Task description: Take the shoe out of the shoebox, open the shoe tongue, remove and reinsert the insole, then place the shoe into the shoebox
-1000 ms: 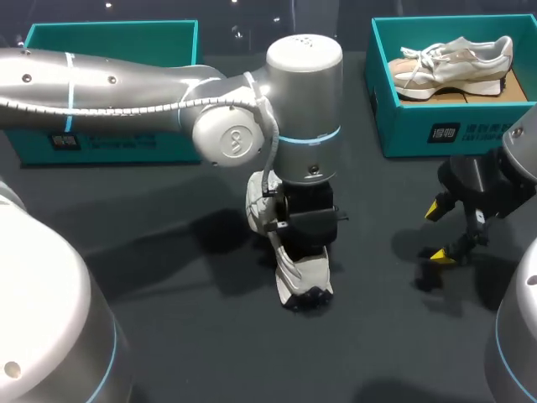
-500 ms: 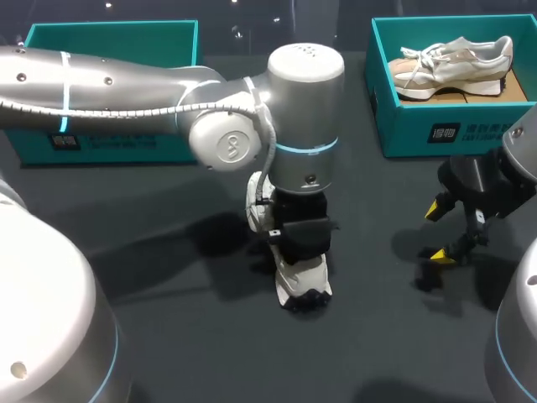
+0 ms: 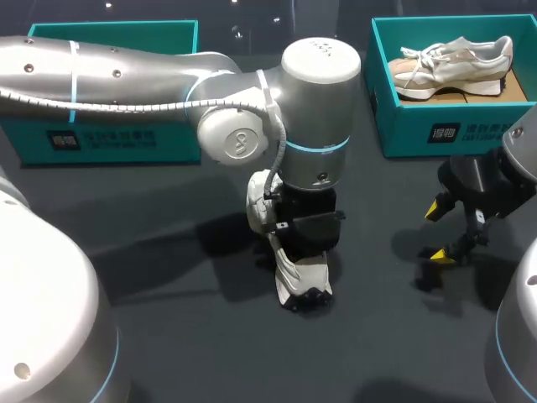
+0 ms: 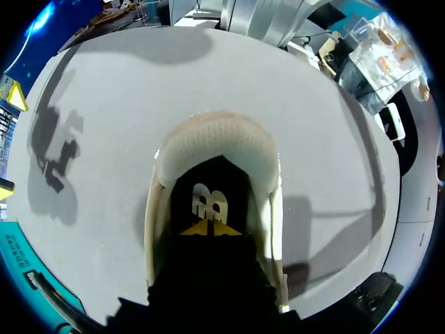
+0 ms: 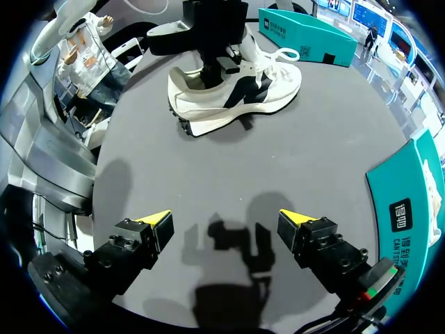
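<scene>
The left pincer (image 4: 208, 226) has shifted slightly, yet the shoe (image 3: 304, 281) has stayed on its sole on the dark surface (image 3: 168, 336), so the insole step looks underway. That pincer sits inside the padded collar, apart or clamped I cannot tell; the right pincer (image 5: 226, 219) hangs apart, well aside. The shoe is white mesh with a rounded toe and a lugged black sole.

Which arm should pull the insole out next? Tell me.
Left. The left pincer sits inside the opening of the white shoe; the right pincer hangs open, apart from it.
</scene>
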